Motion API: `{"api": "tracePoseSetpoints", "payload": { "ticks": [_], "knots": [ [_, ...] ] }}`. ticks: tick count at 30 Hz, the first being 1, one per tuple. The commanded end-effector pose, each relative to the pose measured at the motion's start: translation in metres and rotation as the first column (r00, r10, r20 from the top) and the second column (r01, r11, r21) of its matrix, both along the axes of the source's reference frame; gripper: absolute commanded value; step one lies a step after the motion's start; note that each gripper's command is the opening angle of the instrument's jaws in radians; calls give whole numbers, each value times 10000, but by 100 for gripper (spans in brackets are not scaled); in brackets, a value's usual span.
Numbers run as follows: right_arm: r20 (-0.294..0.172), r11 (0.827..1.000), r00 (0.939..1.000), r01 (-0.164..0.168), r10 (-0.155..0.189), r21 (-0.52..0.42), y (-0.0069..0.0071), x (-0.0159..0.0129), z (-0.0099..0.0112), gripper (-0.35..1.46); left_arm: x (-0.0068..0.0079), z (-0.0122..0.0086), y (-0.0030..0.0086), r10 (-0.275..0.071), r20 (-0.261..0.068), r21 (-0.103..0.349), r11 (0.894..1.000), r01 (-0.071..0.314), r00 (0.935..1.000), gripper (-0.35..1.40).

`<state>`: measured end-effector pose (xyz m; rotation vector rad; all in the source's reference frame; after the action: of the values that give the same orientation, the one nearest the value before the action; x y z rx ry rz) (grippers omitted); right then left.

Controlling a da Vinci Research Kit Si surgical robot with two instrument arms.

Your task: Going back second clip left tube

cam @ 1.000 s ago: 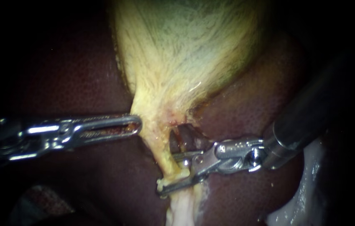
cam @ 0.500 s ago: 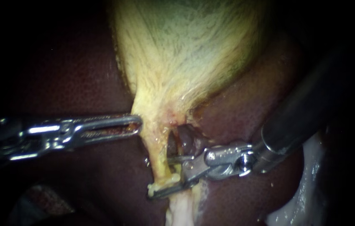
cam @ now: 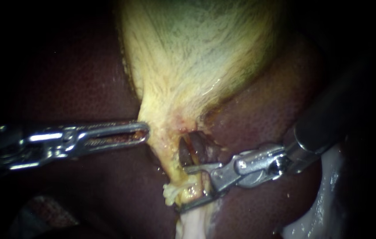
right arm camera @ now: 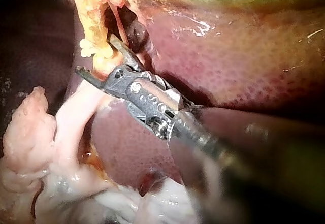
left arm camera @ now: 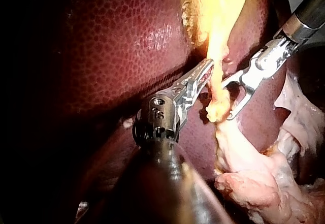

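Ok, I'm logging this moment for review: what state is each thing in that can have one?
left instrument, shut, tip at the edge of the gallbladder's neck
right instrument, open, astride the tube
tube, whole and uncut; it is clipped
gallbladder, whole, not opened
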<state>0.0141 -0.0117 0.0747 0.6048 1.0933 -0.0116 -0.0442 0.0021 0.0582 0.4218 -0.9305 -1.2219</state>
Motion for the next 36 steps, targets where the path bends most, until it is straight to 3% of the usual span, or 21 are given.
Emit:
{"api": "tracePoseSetpoints", "payload": {
  "ticks": [1, 7, 14, 17, 28, 36],
  "knots": [
    [7, 10000, 10000, -2, 2, 12, 0, 0, -1, 60, 0, 0, 0, 5, 5, 0, 10000, -5, 10000, -35],
    [83, 9997, 9997, -234, 234, -11, 12, -8, -12, 60, 1, 0, 0, 9, 7, 0, 10000, -9, 10000, -35],
    [361, 9945, 9943, -994, 1005, -319, 37, -41, -35, 60, 1, 0, 0, 11, 8, 0, 10000, -11, 10000, -35],
    [406, 9930, 9928, -1112, 1128, -400, 46, -56, -43, 60, 1, 0, 0, 10, 8, -1, 10000, -10, 10000, -35],
    [72, 9934, 9969, -771, 780, -853, 71, -102, -81, 60, 3, 1, -1, 17, 9, -7, 10000, -17, 10000, -35],
    [-260, 9882, 9988, -443, 409, -1468, 80, -110, -104, 60, 2, 3, -1, 34, 25, -1, 10000, -34, 10000, -35]
  ]
}}
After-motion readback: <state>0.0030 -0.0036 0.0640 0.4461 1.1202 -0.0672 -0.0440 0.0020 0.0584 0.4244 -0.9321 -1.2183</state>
